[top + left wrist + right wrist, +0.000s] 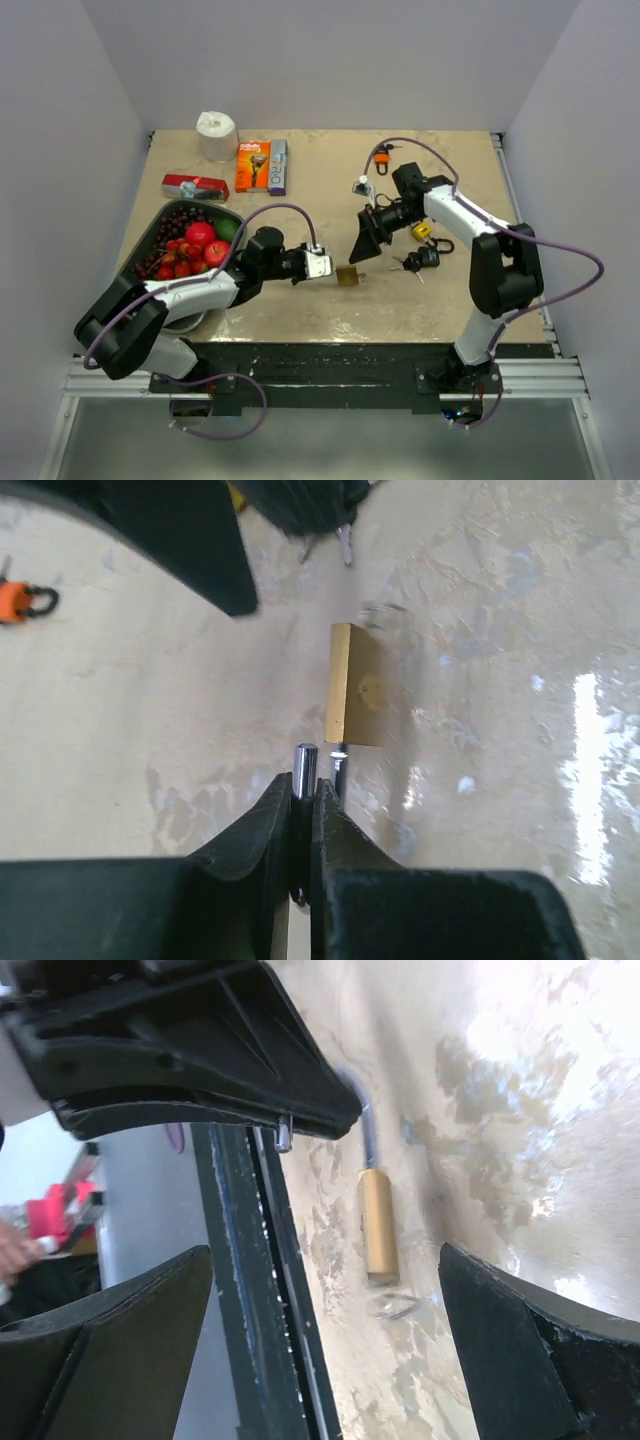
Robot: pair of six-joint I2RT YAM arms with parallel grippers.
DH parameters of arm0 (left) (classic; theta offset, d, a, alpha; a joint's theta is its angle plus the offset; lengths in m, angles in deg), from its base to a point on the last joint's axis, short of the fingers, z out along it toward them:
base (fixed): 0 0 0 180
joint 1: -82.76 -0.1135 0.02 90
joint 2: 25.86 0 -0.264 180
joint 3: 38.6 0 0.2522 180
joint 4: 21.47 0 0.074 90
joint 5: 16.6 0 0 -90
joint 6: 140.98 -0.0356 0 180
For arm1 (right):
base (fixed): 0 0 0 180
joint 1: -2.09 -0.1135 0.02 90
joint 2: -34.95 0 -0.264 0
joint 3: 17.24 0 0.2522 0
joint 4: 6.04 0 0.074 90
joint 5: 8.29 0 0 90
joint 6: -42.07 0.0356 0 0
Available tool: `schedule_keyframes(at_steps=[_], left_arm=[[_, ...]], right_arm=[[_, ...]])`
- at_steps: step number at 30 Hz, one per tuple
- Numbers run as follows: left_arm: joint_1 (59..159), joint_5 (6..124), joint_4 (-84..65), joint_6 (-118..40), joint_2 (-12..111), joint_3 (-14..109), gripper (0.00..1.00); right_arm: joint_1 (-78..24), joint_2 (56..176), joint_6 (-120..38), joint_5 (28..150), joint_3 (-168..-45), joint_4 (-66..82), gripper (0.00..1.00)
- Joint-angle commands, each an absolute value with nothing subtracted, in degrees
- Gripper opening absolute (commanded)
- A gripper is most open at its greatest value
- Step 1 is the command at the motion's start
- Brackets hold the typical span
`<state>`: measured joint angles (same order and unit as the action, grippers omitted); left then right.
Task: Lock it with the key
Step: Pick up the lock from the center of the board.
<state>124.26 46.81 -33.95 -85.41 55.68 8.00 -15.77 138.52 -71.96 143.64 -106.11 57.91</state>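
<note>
Left wrist: left tool clamped on shackle, right tool apart. Hold padlock steady; take key ring squarely.

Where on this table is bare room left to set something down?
Bare: back centre between the razor box and orange padlock; near edge in front of the black padlock. Crowded: left side around the fruit bowl, mid-table at the brass padlock.

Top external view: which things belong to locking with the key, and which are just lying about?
Job: brass padlock, left gripper on its shackle, open right gripper.
Lying about: fruit tray, razor pack, paper roll, orange padlock.
</note>
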Motion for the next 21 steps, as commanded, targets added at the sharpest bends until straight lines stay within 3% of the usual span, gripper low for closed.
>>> schedule_keyframes(at_steps=[1,7,15,21], left_arm=[[122.14,43.08,-28.81,-80.68,48.95,14.09,0.0],[119.15,38.0,-26.61,-76.03,43.15,16.29,0.0],[118.62,30.43,-19.58,-81.82,36.9,19.45,0.0],[119.49,30.42,-17.82,-83.23,35.05,20.86,0.0]], right_arm=[[-14.61,130.76,-72.36,140.61,-108.34,55.97,0.99],[-14.34,124.18,-75.69,134.81,-107.99,53.95,0.99],[-15.74,116.7,-86.33,132.16,-106.84,54.64,0.99],[-25.57,113.45,-91.87,128.04,-103.87,55.28,0.99]])
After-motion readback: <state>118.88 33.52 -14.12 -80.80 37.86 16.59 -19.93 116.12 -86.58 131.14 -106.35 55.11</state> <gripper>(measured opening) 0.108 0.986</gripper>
